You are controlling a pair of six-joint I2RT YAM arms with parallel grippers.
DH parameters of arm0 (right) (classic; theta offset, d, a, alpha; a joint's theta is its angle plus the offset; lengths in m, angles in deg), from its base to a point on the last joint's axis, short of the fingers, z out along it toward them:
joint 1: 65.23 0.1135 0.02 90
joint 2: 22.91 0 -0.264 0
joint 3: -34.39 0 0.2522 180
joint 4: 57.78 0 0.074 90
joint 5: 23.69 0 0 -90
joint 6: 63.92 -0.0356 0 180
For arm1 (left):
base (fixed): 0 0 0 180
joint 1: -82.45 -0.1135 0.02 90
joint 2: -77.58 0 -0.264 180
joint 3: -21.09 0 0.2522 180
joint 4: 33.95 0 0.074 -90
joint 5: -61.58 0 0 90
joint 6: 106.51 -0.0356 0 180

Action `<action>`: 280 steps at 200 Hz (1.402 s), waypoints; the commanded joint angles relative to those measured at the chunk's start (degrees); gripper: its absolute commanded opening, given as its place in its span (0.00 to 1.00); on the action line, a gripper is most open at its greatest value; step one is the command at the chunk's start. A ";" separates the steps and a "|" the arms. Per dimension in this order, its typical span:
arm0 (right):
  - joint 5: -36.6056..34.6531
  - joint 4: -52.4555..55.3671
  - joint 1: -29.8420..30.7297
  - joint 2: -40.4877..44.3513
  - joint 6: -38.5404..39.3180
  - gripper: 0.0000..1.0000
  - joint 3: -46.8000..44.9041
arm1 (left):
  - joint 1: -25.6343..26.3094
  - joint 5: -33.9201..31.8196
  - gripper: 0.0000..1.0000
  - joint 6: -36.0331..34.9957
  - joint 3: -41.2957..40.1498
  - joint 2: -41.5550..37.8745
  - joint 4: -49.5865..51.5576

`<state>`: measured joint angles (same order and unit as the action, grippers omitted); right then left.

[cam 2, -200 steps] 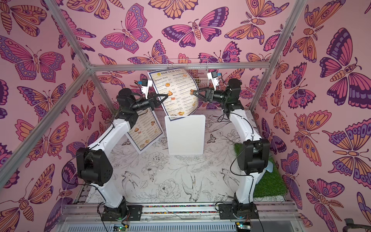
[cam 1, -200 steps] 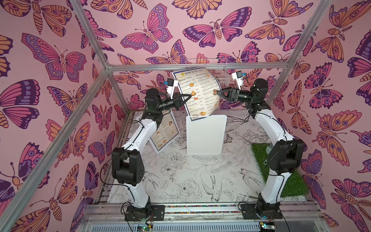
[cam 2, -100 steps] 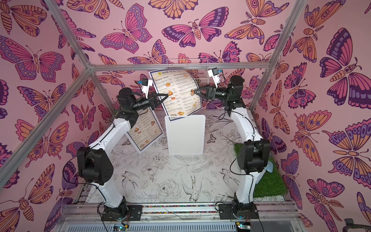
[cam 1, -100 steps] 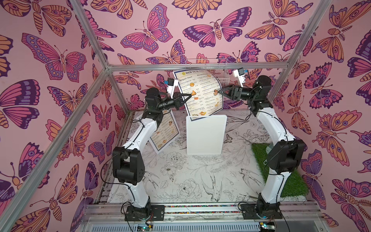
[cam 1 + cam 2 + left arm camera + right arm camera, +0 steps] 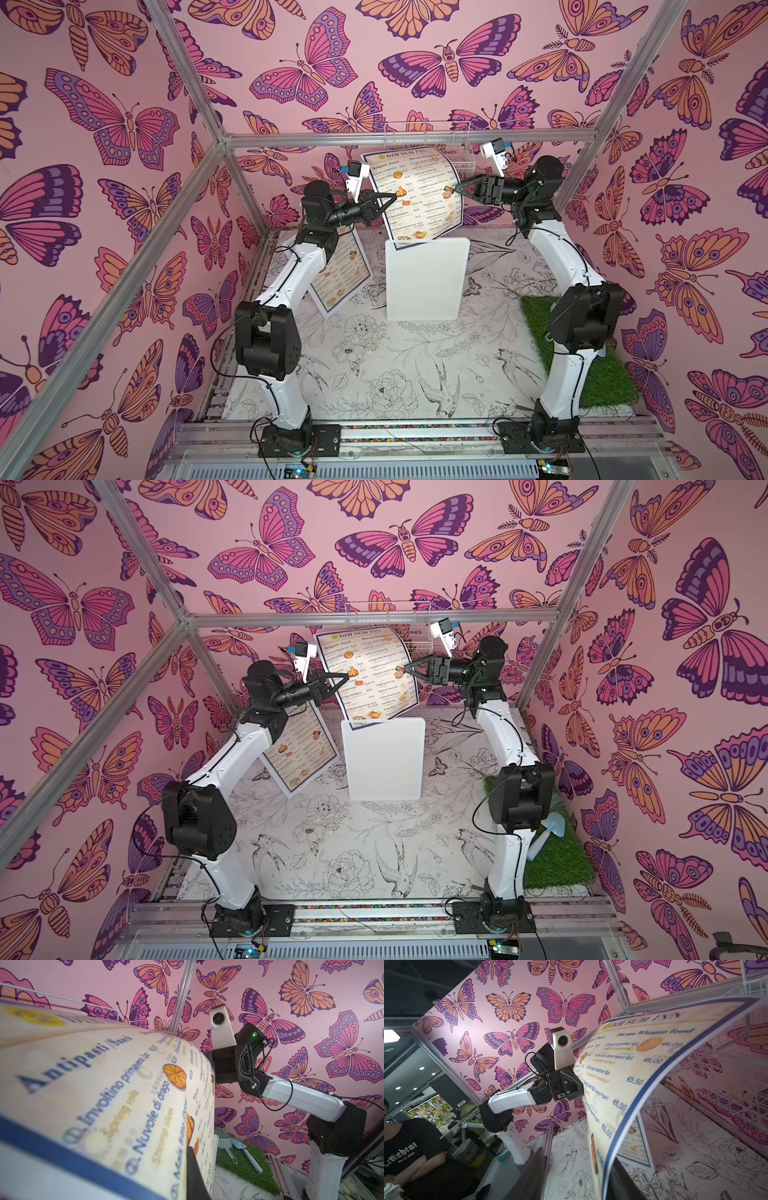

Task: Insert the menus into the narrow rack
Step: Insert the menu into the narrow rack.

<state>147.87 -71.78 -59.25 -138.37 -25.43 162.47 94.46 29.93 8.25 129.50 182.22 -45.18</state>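
Raised menu (image 5: 417,195) pinched at one edge by left end effector (image 5: 392,196); right end effector (image 5: 458,189) straddles opposite edge, jaws apart

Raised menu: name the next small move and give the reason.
Probably close the right gripper on the near edge of the raised menu. The left gripper pinches the opposite edge, the right jaws straddle theirs with a gap showing in the right wrist view, and the sheet bows between them; a second grip should steady it.
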 commanded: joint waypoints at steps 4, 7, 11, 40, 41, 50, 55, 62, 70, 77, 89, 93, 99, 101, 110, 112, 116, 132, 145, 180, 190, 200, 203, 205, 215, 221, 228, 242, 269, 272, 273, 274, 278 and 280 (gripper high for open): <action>1.46 -1.69 0.09 -0.40 -0.81 0.42 1.26 | -0.06 1.07 0.04 0.30 1.24 0.84 0.64; 1.37 -1.63 0.09 -0.43 -0.73 0.41 1.22 | -0.06 1.07 0.05 0.30 1.22 0.74 0.61; 1.20 -1.51 0.08 -0.43 -0.56 0.39 1.13 | -0.06 1.07 0.06 0.30 1.28 0.80 0.65; 0.40 -0.18 0.02 -0.39 0.59 0.26 1.05 | -0.06 1.07 0.14 0.54 1.59 0.70 0.67; 0.38 -0.09 0.05 -0.38 0.65 0.25 1.02 | -0.06 1.07 0.14 0.55 1.59 0.72 0.66; 0.02 0.83 0.09 -0.28 1.41 0.25 0.95 | -0.05 1.07 0.16 0.56 1.63 0.62 0.65; -0.23 1.66 0.04 -0.12 2.23 0.25 0.91 | -0.04 1.07 0.17 0.56 1.65 0.53 0.68; -0.55 3.61 0.08 0.10 3.74 0.23 0.92 | 0.07 0.98 0.18 0.64 1.68 0.54 0.69; -0.99 6.46 0.09 0.43 6.15 0.22 0.85 | 0.03 0.89 0.19 0.71 1.76 0.52 0.68; -1.68 9.15 0.01 0.87 8.68 0.18 0.76 | 0.03 0.89 0.19 0.74 1.75 0.60 0.65; -2.38 15.05 0.01 1.77 14.14 0.15 0.51 | 0.03 0.95 0.23 0.74 1.76 0.49 0.65; -2.61 16.93 0.02 2.03 15.88 0.15 0.40 | 0.03 0.90 0.24 0.74 1.73 0.52 0.65; -3.16 19.82 0.05 2.60 18.34 0.14 0.31 | 0.03 0.89 0.26 0.78 1.74 0.55 0.65; -3.31 20.95 0.01 2.72 19.44 0.14 0.38 | 0.03 0.89 0.27 0.75 1.76 0.56 0.65; -3.95 25.68 0.01 3.27 23.45 0.12 0.65 | 0.05 0.89 0.29 0.81 1.76 0.50 0.65; -4.19 26.43 -0.04 3.41 24.06 0.11 0.60 | 0.04 0.89 0.30 0.82 1.76 0.55 0.63; -4.64 27.82 -0.04 3.73 25.53 0.10 0.55 | 0.05 0.89 0.31 0.87 1.79 0.49 0.61; -5.85 32.06 -0.06 4.61 29.60 0.07 0.53 | 0.12 0.89 0.35 1.08 1.94 0.57 0.41; -6.32 33.35 -0.09 5.12 30.79 0.04 0.46 | 0.14 0.76 0.38 1.17 1.93 0.67 0.22; -7.47 36.08 -0.08 6.54 33.50 0.00 0.11 | 0.12 0.10 0.44 1.26 2.07 0.92 0.21; -8.20 37.34 -0.07 6.89 34.68 0.00 -0.04 | 0.16 -0.05 0.46 1.34 2.17 1.01 0.21; -9.75 39.83 0.00 7.58 37.02 0.00 -0.02 | 0.12 -0.38 0.47 1.44 2.23 1.09 0.14; -10.19 40.81 0.04 7.63 37.81 0.00 0.06 | 0.20 -0.49 0.47 1.42 2.25 1.09 0.17; -10.54 41.44 0.08 7.75 38.46 0.00 0.14 | 0.14 -0.57 0.47 1.43 2.28 1.11 0.13; -12.34 45.19 0.34 8.20 41.56 0.00 0.63 | 0.12 -0.78 0.48 1.52 2.29 1.27 0.09; -13.48 47.49 0.50 8.31 43.75 0.00 0.92 | 0.12 -0.86 0.49 1.63 2.30 1.32 0.04; -14.81 50.23 0.82 8.51 46.25 0.00 1.15 | 0.13 -0.87 0.49 1.78 2.51 1.48 -0.06; -17.82 53.62 1.45 9.01 50.01 0.00 1.19 | 0.12 -0.95 0.49 1.96 2.55 1.72 -0.23; -21.22 53.64 2.15 9.46 51.50 0.00 0.48 | 0.12 -1.57 0.49 1.97 2.55 1.98 -0.22; -21.47 53.49 2.27 9.44 51.51 0.00 0.53 | 0.10 -1.65 0.49 1.97 2.53 2.03 -0.23; -21.59 53.42 2.28 9.41 51.51 0.00 0.50 | 0.11 -1.65 0.50 1.97 2.50 2.04 -0.23; -21.65 53.34 2.32 9.39 51.51 0.00 0.48 | 0.16 -1.65 0.50 1.97 2.53 2.05 -0.23; -22.13 52.91 2.43 9.45 51.51 0.00 0.34 | 0.12 -1.66 0.50 1.97 2.61 2.06 -0.23; -22.36 52.66 2.52 9.50 51.46 0.00 0.26 | 0.12 -1.66 0.50 1.97 2.64 2.06 -0.23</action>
<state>129.97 -21.49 -57.72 -130.68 22.02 162.47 94.46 28.73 9.75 130.75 183.07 -44.35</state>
